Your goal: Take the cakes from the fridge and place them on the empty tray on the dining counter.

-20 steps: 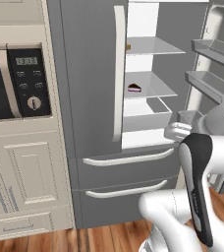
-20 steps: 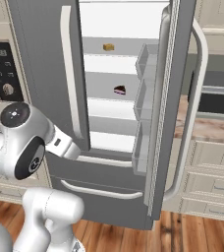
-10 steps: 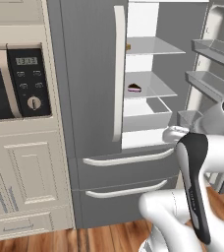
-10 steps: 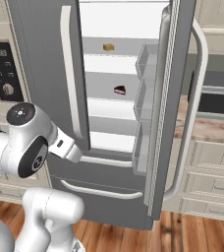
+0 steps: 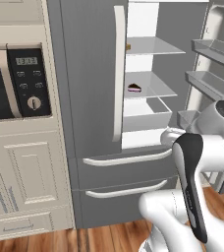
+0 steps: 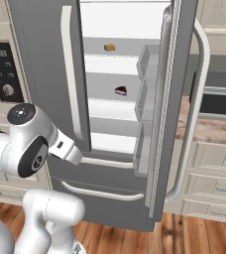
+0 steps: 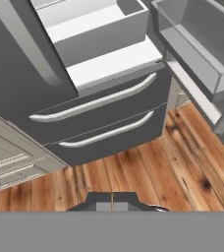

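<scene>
The fridge (image 5: 84, 74) stands with its right door (image 6: 177, 99) swung open and its left door shut. On a glass shelf inside sits the dark chocolate cake wedge (image 5: 133, 88) (image 6: 120, 91). The tan square cake (image 6: 109, 47) rests one shelf higher, and in the left base view it peeks past the door edge (image 5: 127, 47). My gripper (image 7: 112, 200) is shut and empty. It hangs low in front of the fridge, facing the freezer drawers (image 7: 109, 123) and the wooden floor. The tray and the dining counter are out of view.
A cream cabinet with a black oven panel (image 5: 28, 83) stands left of the fridge. The open door's shelf bins (image 5: 212, 51) (image 7: 202, 44) jut out beside my arm. A brown countertop on cream cabinets (image 6: 209, 130) lies behind the open door.
My wrist has sunk a little and drifted left in the left base view. The gripper stays shut and both cakes have not moved.
</scene>
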